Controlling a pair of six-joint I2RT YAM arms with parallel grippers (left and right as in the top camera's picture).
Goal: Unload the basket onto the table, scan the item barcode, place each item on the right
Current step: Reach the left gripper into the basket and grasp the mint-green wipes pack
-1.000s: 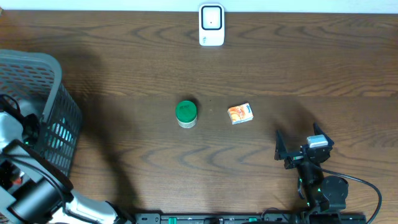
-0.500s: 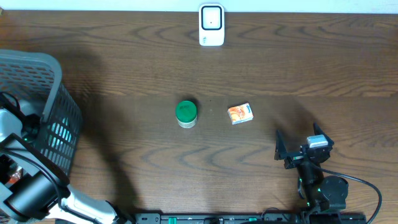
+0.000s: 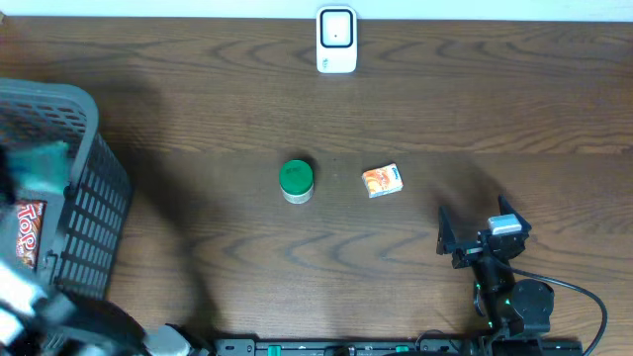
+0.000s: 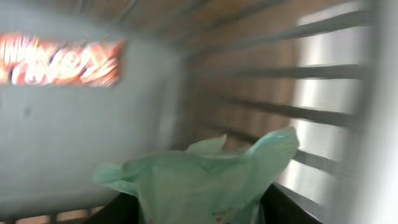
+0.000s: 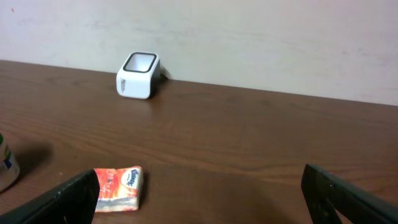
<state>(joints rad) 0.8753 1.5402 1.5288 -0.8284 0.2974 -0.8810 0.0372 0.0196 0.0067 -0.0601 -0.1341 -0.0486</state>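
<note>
Two claws: left claw (image 4: pixel 199 210) clenched on green packet (image 4: pixel 205 167) in basket (image 3: pixel 96 196); right claw (image 5: pixel 202 186) spread wide, empty.

- The black, jointed right arm (image 3: pixel 519 302) carries a small silver block (image 3: pixel 504 225) and green lights.
- A thin black cable (image 3: pixel 584 289) loops beside it.
- The right end effector (image 3: pixel 475 220) has black tapered fingers (image 5: pixel 68 199).

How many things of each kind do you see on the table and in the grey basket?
white scanner: 1
green-lidded jar: 1
tissue packet: 1
grey basket: 1
red-printed packet: 1
pale green bag: 1
Total: 6
</note>
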